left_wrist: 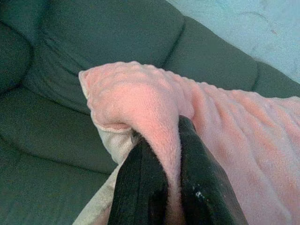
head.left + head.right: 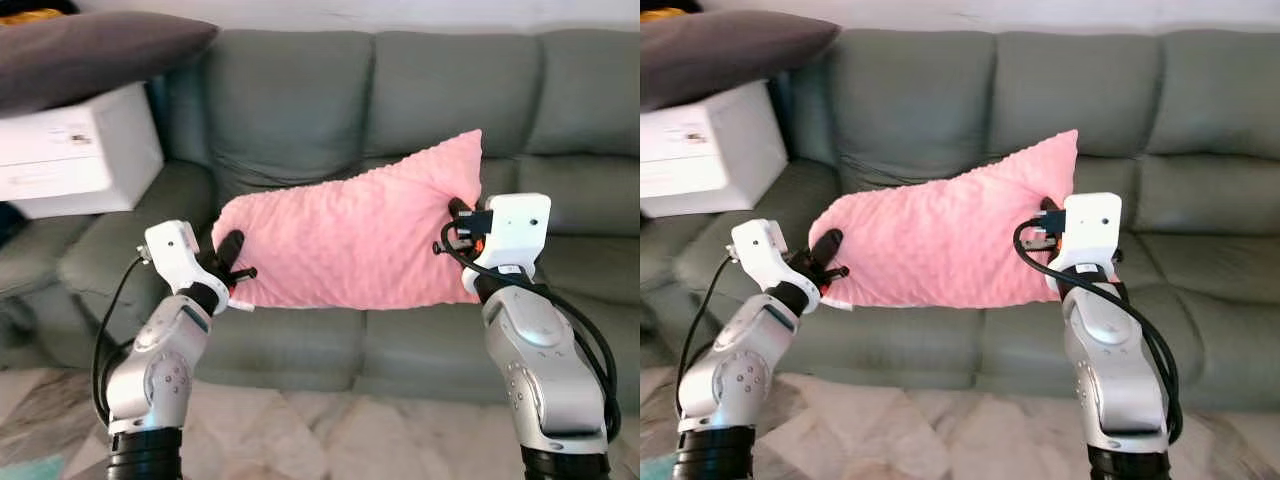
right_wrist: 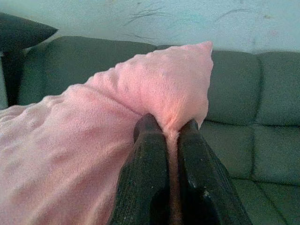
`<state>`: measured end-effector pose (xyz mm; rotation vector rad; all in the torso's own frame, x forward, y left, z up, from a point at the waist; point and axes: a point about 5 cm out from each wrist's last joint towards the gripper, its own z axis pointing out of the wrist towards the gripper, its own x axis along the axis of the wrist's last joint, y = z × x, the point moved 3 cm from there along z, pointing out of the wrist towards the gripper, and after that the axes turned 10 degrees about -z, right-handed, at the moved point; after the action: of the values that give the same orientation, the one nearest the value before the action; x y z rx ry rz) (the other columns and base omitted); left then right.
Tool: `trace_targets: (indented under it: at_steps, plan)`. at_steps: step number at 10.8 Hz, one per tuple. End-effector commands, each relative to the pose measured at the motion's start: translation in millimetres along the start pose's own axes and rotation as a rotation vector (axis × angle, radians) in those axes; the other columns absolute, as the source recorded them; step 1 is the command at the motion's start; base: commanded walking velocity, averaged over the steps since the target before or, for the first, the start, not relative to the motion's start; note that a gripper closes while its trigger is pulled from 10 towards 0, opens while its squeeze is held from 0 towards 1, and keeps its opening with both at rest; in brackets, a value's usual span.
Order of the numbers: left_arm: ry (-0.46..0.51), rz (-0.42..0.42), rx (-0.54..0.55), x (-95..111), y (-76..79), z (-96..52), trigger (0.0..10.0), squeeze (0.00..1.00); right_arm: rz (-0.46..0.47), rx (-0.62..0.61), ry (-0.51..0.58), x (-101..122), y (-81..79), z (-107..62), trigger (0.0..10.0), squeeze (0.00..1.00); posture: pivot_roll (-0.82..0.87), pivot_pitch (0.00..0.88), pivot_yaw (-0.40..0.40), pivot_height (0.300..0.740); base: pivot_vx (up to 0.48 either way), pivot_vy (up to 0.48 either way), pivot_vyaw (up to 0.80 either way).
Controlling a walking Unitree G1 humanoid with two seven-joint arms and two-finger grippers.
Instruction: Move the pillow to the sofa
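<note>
A pink fleecy pillow [image 2: 350,240] hangs in the air between my two arms, in front of the grey-green sofa [image 2: 420,110] and over its seat edge. My left gripper [image 2: 232,258] is shut on the pillow's left edge, the fabric pinched between its black fingers [image 1: 140,187]. At the pillow's right edge, my right gripper [image 2: 462,222] is shut on the fabric below the raised upper corner [image 3: 187,75]. The pillow's right end sits higher than its left.
A white box [image 2: 75,150] with a dark grey cushion [image 2: 90,50] on top stands on the sofa's left end. The middle and right seats [image 2: 580,260] are bare. Marble floor [image 2: 300,430] lies below my arms.
</note>
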<state>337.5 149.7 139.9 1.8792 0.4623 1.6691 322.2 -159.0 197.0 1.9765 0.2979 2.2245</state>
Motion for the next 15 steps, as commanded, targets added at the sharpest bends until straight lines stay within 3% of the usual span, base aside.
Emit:
trace_targets:
  at_steps: [1,15]
  plan:
    - [0.01,0.014,-0.015,3.3,7.1,3.1,10.0,0.0,-0.006,-0.013,0.035,8.9,3.6,1.0,10.0,0.0,-0.2,0.0,0.017,0.74,0.0,-0.368,0.0]
    - [0.0,0.025,-0.012,1.4,6.1,3.9,10.0,0.0,0.0,-0.019,0.039,9.3,4.2,1.5,10.0,0.0,-0.2,0.0,0.02,0.74,0.0,-0.394,0.0]
